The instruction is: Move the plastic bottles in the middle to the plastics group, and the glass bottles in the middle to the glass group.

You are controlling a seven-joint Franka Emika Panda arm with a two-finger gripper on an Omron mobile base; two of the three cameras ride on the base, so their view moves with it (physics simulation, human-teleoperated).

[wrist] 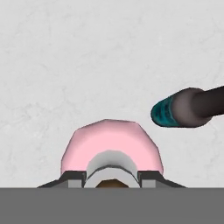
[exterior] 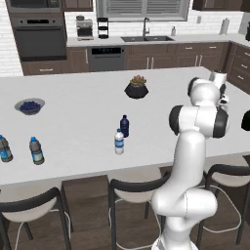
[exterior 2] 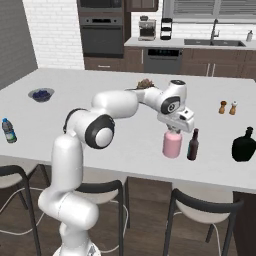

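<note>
My gripper [exterior 2: 174, 131] is shut on the neck of the squat pink glass bottle [exterior 2: 172, 145], which stands upright at counter level just left of the slim dark brown bottle [exterior 2: 193, 145]. In the hand view the pink bottle [wrist: 111, 146] sits below my gripper [wrist: 111, 178], with the dark bottle's partly teal body [wrist: 183, 107] to its right. The clear blue-capped bottle [exterior: 119, 141] and the navy bottle [exterior: 124, 126] stand together mid-counter. Two greyish blue-capped bottles [exterior: 35, 150] [exterior: 5, 149] stand at the far left.
A squat black bottle [exterior 2: 244, 145] stands right of the brown one. Salt and pepper shakers [exterior 2: 228, 107] are behind it. A potted plant [exterior: 136, 88] and a bowl of blueberries [exterior: 30, 106] sit farther back. Stools [exterior: 132, 188] line the counter's near edge.
</note>
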